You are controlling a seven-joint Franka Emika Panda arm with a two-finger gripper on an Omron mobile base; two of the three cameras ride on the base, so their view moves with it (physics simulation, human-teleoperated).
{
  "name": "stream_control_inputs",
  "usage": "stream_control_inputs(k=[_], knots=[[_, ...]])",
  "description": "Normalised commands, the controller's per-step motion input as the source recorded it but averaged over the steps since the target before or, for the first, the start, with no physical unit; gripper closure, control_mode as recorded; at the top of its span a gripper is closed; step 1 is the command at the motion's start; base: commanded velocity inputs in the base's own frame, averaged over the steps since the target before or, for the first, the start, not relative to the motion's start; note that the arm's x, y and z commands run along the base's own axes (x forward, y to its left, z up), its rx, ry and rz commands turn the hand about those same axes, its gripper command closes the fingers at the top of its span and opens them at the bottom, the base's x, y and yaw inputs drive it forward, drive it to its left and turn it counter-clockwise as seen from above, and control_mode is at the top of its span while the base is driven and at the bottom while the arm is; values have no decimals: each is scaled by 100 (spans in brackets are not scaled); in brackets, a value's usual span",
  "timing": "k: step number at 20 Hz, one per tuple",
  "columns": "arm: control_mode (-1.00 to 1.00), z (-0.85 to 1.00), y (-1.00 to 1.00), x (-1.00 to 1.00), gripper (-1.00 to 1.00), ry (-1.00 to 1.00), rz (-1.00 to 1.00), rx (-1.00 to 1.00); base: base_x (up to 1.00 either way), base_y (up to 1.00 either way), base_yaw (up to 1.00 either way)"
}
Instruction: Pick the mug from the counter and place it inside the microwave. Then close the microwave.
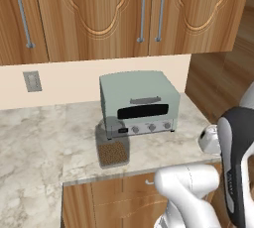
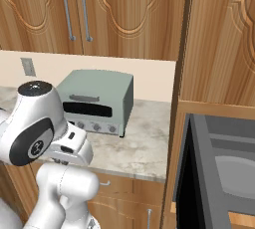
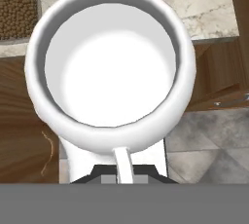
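Mug held up close under the hand camera, white inside and out, mouth open toward the lens, its thin handle running down into the end effector, which is pinched tight on that handle; in the left base view, same mug hidden from sight, whether resting on the stone or lifted off it cannot tell. Beneath the mug in the hand view, bench front edge, wooden cabinet fronts and grey floor tiles. Pale green toaster oven standing toward the back edge of the bench, against the cream wall; glass jar of brown bits just in front of its left corner, near the front edge. Wall outlet above the bench's back edge, left of the oven. Microwave beyond the right end of the bench, set into tall wooden cabinetry, dark door swung open, grey cavity showing
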Motion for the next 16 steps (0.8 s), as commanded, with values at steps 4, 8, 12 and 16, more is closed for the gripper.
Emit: stream_control_inputs(k=[4, 8, 12, 16], knots=[[-100, 0, 13, 63, 100, 2, -4, 0, 0, 0, 0], [-100, 0, 3, 28, 100, 1, 0, 0, 0, 0, 0], [-100, 0, 0, 10, 100, 1, 0, 0, 0, 0, 0], [-100, 0, 0, 0, 100, 0, 0, 0, 0, 0, 0]])
